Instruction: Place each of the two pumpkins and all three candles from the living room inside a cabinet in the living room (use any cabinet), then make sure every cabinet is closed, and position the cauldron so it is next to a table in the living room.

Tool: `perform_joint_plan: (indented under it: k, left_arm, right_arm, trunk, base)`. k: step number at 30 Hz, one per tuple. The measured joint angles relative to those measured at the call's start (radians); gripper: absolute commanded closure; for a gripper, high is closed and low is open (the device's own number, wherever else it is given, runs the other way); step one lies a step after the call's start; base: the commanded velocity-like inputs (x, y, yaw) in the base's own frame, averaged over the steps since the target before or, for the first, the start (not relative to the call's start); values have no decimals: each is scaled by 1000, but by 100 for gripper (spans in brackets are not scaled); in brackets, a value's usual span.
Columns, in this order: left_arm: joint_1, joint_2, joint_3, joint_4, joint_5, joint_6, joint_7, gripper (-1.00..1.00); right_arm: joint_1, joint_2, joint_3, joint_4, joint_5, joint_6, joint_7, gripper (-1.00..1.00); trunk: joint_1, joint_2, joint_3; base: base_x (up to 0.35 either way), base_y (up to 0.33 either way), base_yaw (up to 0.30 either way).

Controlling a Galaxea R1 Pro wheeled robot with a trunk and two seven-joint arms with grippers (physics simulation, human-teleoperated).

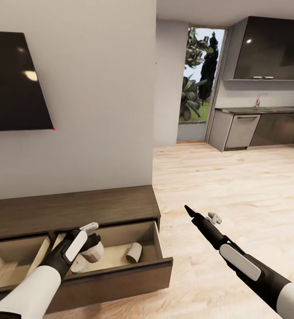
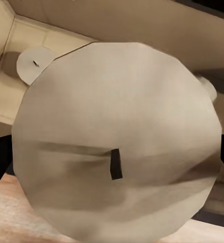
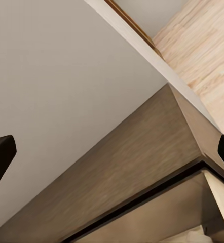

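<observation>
A grey wall (image 1: 98, 110) backs the cabinet (image 1: 71, 208), its drawer (image 1: 120, 270) pulled out. The left gripper (image 1: 92, 246), over the drawer, clamps one candle (image 2: 117, 147); two more candles (image 1: 134, 252) lie inside. The right gripper (image 1: 190, 212) hangs over the floor (image 1: 235, 186), fingers apart.

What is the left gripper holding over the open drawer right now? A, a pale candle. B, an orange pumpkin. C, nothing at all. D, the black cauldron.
A: the left gripper is shut on a pale candle, whose wick and flat top face the left wrist camera, above the cabinet drawer.
</observation>
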Motion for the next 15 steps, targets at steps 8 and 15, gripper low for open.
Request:
perform_joint_plan:
  k: [8, 15]
  left_arm:
    - [0, -3, -1, 1, -23, 0, 0, 100]
    - [0, -3, -1, 0, -24, -1, 0, 100]
  right_arm:
    - [0, 0, 0, 0, 0, 0, -3, -100]
    - [0, 0, 0, 0, 0, 0, -3, -100]
  trunk:
    - [31, -56, -25]
    - [38, -70, -31]
  base:
    - [0, 0, 0]
    - [0, 0, 0]
